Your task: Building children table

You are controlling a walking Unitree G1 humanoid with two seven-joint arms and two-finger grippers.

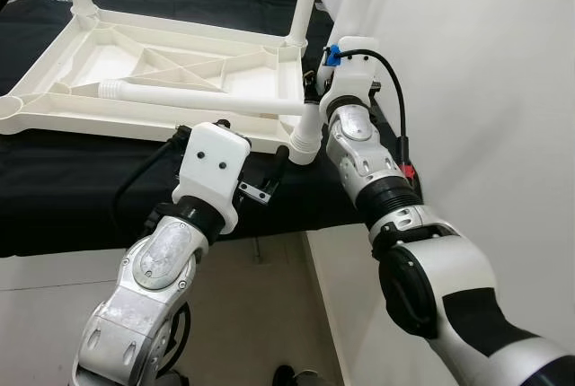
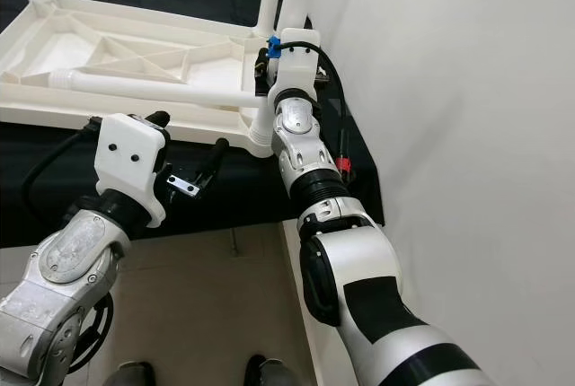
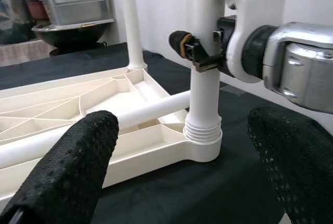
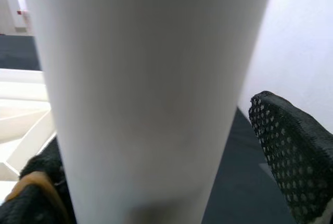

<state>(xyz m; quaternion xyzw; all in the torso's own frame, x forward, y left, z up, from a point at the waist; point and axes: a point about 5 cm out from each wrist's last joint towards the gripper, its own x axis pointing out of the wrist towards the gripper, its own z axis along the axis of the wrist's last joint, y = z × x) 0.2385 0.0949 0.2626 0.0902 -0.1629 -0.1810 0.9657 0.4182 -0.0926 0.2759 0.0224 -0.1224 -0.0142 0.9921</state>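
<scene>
The white plastic table top (image 1: 54,121) lies upside down on a black cloth. Two legs stand in its far corners (image 1: 305,0), and a loose leg (image 1: 207,99) lies across its underside. Another leg (image 3: 203,94) stands upright with its threaded end in the near right corner socket. My right gripper (image 1: 316,88) is open around that leg a little above the socket, with one finger (image 3: 182,44) wrapped round its front. Just before the table's near edge, my left gripper (image 1: 254,145) hangs open, facing that leg with nothing between its fingers (image 3: 78,161).
A white wall (image 1: 476,90) stands close on the right. The black cloth (image 1: 90,188) ends at a front edge, with pale floor tiles (image 1: 260,314) below. Stacked containers and bowls (image 3: 78,5) sit at the far side.
</scene>
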